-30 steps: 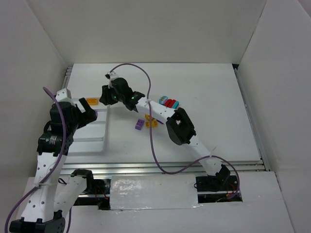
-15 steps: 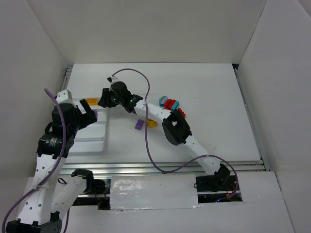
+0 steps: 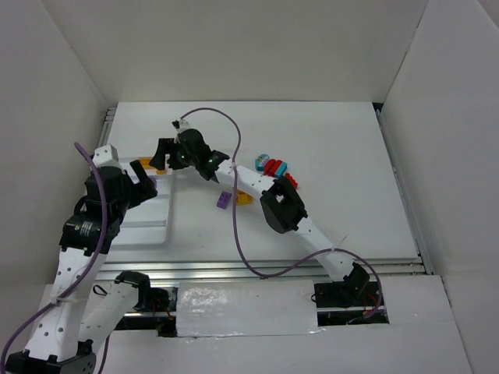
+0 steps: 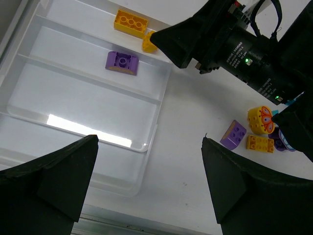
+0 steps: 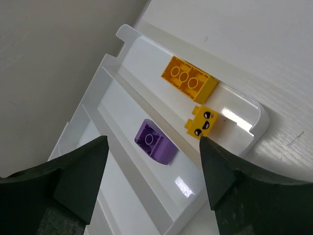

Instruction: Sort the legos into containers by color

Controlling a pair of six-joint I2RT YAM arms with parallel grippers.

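Observation:
The white tray has long row containers. Its farthest row holds a long yellow lego and a small yellow lego with a printed face. The row beside it holds a purple lego. My right gripper hovers open over these rows, holding nothing, with one fingertip just beside the small yellow lego. My left gripper is wide open and empty above the tray's near right corner. On the table lie loose legos: purple, yellow, red and teal.
A round yellow printed brick sits by the loose purple one and a flat yellow one. The right arm reaches across the loose bricks toward the tray. White walls enclose the table on three sides.
My right gripper moved left over the tray's far end and its jaws opened; the small yellow brick now lies free in the farthest row. The left arm barely moved.

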